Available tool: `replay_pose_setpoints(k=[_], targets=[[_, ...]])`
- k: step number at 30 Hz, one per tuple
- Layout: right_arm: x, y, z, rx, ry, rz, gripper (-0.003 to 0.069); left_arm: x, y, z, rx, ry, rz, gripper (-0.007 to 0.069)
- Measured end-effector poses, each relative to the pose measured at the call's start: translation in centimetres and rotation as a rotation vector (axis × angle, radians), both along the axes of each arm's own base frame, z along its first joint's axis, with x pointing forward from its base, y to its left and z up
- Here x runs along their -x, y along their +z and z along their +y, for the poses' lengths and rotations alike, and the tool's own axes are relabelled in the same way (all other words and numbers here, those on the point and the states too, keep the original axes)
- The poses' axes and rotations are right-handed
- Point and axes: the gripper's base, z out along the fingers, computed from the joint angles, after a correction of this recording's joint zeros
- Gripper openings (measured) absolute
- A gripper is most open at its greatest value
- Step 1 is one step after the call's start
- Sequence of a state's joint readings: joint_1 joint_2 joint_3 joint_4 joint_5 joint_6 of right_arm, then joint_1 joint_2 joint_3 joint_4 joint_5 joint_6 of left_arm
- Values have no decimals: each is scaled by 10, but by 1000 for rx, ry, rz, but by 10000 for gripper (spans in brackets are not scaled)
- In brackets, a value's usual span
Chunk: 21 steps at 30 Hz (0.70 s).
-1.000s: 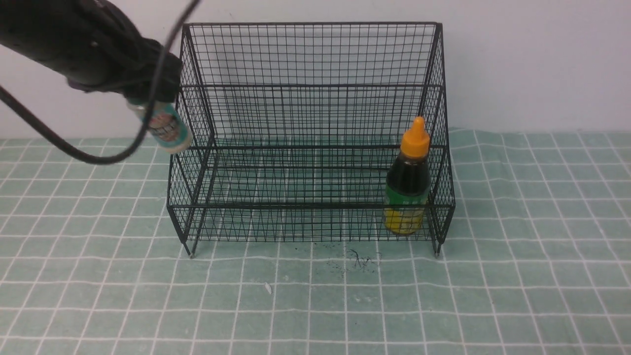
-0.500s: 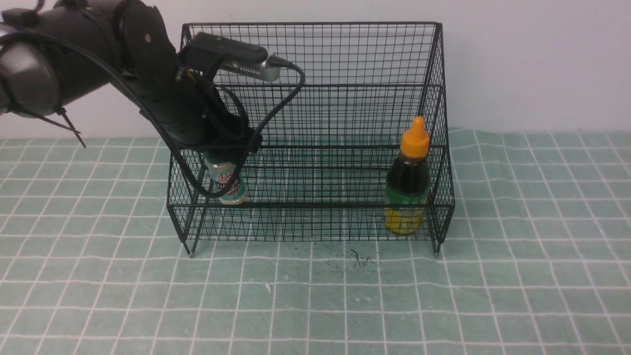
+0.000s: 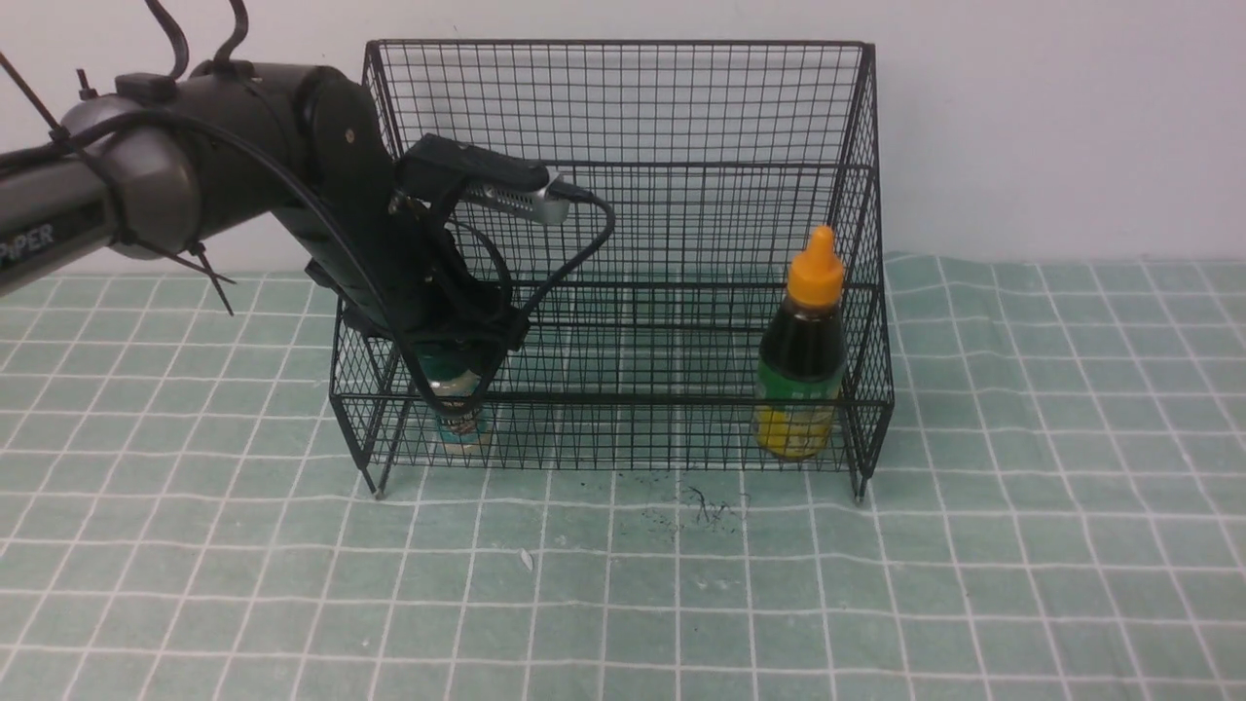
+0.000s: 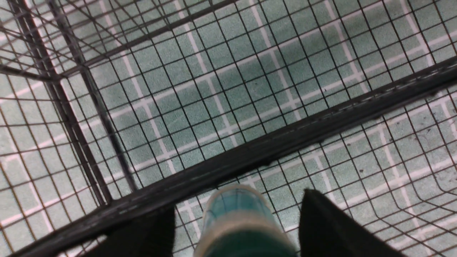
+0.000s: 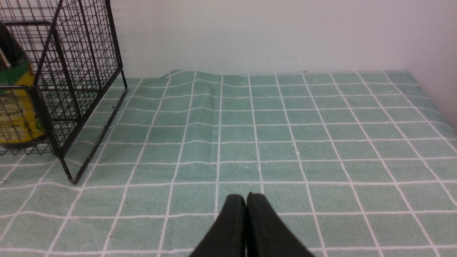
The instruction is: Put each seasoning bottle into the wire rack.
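The small clear shaker (image 3: 459,421) with the dark green cap stands upright on the lowest front tier of the black wire rack (image 3: 623,107), near its left end. My left gripper (image 3: 458,375) reaches down over it from above. In the left wrist view the shaker (image 4: 235,214) sits between the black fingers (image 4: 321,225) with a gap on each side, so the gripper (image 4: 237,203) is open. The taller dark bottle (image 3: 803,360) with the orange cap stands at the right end of the same tier. My right gripper (image 5: 246,196) is shut and empty over the cloth, to the right of the rack (image 5: 85,53).
A green checked cloth (image 3: 876,584) covers the table, with a white wall close behind the rack. Dark specks (image 3: 711,511) lie on the cloth in front of the rack. The left arm's cable (image 3: 574,253) loops in front of the rack.
The left arm carried the shaker from outside the rack's left side down into the front tier. Its fingers have spread away from the shaker. The right arm has not moved.
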<state>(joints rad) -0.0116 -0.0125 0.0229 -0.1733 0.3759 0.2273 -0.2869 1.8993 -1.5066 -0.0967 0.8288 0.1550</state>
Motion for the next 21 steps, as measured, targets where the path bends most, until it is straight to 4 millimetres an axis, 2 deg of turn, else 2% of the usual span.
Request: replay_pose_setpoints(k=[4, 6, 7, 9, 12, 13, 14, 16, 18, 19, 20, 21], targets=[[0, 0, 0, 0, 0, 0, -10, 3, 7, 1, 5, 0, -5, 507], [0, 0, 0, 0, 0, 0, -10, 10, 27, 3, 19, 9, -47, 515], [0, 0, 0, 0, 0, 0, -10, 11, 29, 3, 22, 12, -51, 515], [0, 0, 0, 0, 0, 0, -10, 21, 56, 6, 48, 29, -111, 497], [0, 0, 0, 0, 0, 0, -10, 46, 102, 14, 97, 60, -204, 403], [0, 0, 0, 0, 0, 0, -10, 50, 109, 15, 103, 60, -219, 384], [0, 0, 0, 0, 0, 0, -10, 67, 131, 20, 122, 66, -260, 308], [0, 0, 0, 0, 0, 0, -10, 95, 161, 28, 151, 74, -314, 174], [0, 0, 0, 0, 0, 0, -10, 113, 177, 33, 168, 77, -350, 96], [0, 0, 0, 0, 0, 1, -10, 138, 194, 40, 200, 78, -408, 36], [0, 0, 0, 0, 0, 1, -10, 157, 204, 45, 225, 77, -451, 15], [0, 0, 0, 0, 0, 1, -10, 166, 204, 47, 233, 77, -467, 8]])
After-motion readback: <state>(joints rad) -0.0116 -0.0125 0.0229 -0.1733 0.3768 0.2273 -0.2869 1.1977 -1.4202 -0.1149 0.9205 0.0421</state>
